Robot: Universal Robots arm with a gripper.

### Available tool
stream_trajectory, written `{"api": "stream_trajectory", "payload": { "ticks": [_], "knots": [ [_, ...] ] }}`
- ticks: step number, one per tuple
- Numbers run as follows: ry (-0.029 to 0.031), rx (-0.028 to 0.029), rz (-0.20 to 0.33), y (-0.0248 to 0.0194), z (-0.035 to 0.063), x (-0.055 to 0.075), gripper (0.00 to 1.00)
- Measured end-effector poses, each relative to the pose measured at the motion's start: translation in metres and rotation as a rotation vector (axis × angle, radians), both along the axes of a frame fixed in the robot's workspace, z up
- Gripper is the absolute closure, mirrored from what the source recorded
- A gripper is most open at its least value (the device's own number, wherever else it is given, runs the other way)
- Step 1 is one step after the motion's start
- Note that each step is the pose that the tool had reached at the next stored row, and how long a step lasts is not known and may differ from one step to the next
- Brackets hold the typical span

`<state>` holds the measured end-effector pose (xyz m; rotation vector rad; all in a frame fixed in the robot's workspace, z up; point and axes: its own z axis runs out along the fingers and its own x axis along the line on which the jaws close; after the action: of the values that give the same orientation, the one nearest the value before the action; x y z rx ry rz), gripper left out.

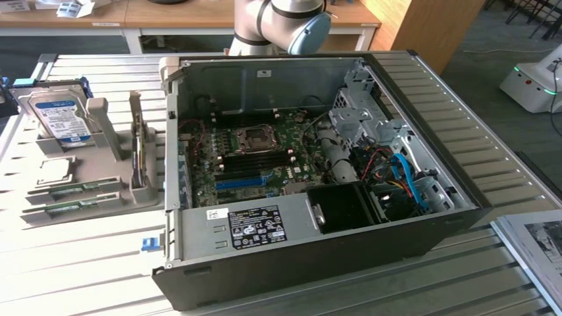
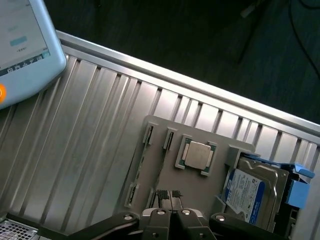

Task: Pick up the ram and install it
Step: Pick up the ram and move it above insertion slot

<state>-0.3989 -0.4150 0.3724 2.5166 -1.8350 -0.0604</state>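
— Starting with the exterior view: where do we find the ram (image 1: 77, 190)?
— We see it in the grey tray (image 1: 123, 197), at nine o'clock from the open case (image 1: 263, 79). It sits at six o'clock of the loose CPU (image 1: 52, 172), with another stick (image 1: 70, 208) just beside it. The arm (image 1: 281, 26) stands at twelve.
— And the wrist view?
— We see the gripper (image 2: 170, 196) pinched closed, holding nothing. It hangs above the tray, near the CPU and the drive (image 2: 247, 192).
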Motion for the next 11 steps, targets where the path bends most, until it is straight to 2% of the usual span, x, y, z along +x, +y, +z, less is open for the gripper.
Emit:
{"api": "stream_trajectory", "payload": {
  "ticks": [11],
  "knots": [
    [0.0001,0.0000,-0.108,0.0000,-0.0001,0.0000,0.90]
  ]
}}
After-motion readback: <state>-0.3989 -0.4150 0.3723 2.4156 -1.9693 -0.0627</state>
